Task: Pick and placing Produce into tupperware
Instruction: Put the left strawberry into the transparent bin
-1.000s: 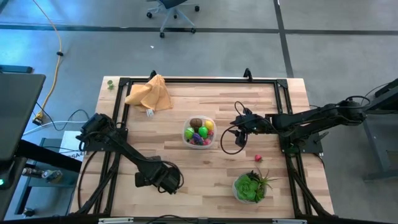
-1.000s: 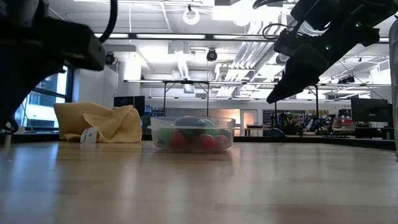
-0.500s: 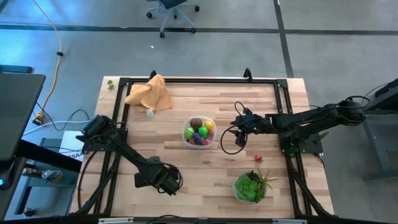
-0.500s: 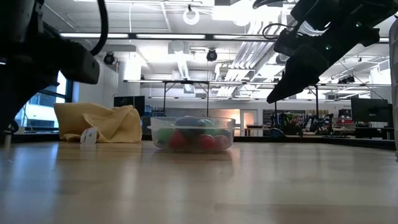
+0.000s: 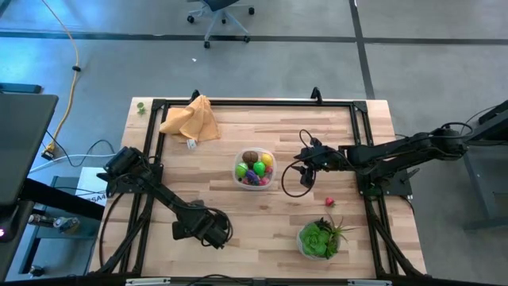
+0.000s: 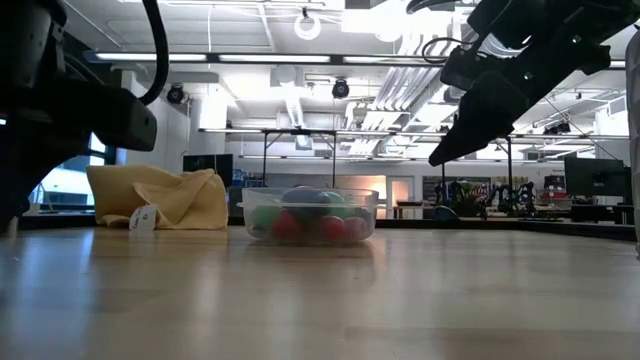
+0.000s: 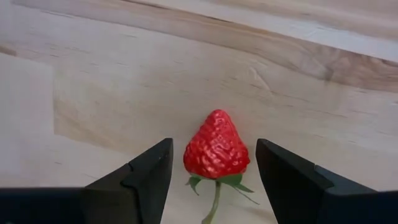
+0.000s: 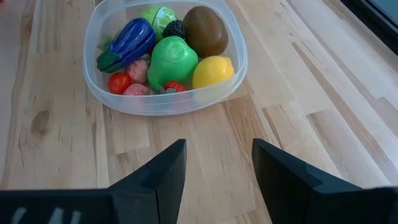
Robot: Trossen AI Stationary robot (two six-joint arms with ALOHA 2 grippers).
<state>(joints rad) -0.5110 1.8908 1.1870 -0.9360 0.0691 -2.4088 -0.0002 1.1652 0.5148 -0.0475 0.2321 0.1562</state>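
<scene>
Pale, butcher-block wooden table [image 5: 262, 222], planked grain, black metal frame at its edges.

Rounded-square clear plastic tupperware [image 5: 254, 168] with whitish rim, mid-table. The right wrist view lists its contents: glossy purple eggplant [image 8: 127, 42], smooth green pear-shaped fruit [image 8: 170, 60], yellow lemon [image 8: 213, 71], matte brown kiwi [image 8: 205, 30], small red berries [image 8: 118, 82]. The low view shows only red, green and dark purple-blue blurs through the wall [image 6: 312, 216].

Left gripper [image 5: 213, 230], near the table's front edge: fingers apart, straddling a dimpled red plastic strawberry [image 7: 216, 148] with green stem, which lies on the wood, touching neither finger. This berry is seen only in the left wrist view.

Right gripper [image 5: 305, 167], raised just beside the tupperware: fingers parted, empty.

Small red berry [image 5: 329, 202] loose on the table, near a spiky leafy green plant [image 5: 321, 237].

Crumpled orange-tan cloth [image 5: 192, 119], back left corner.
</scene>
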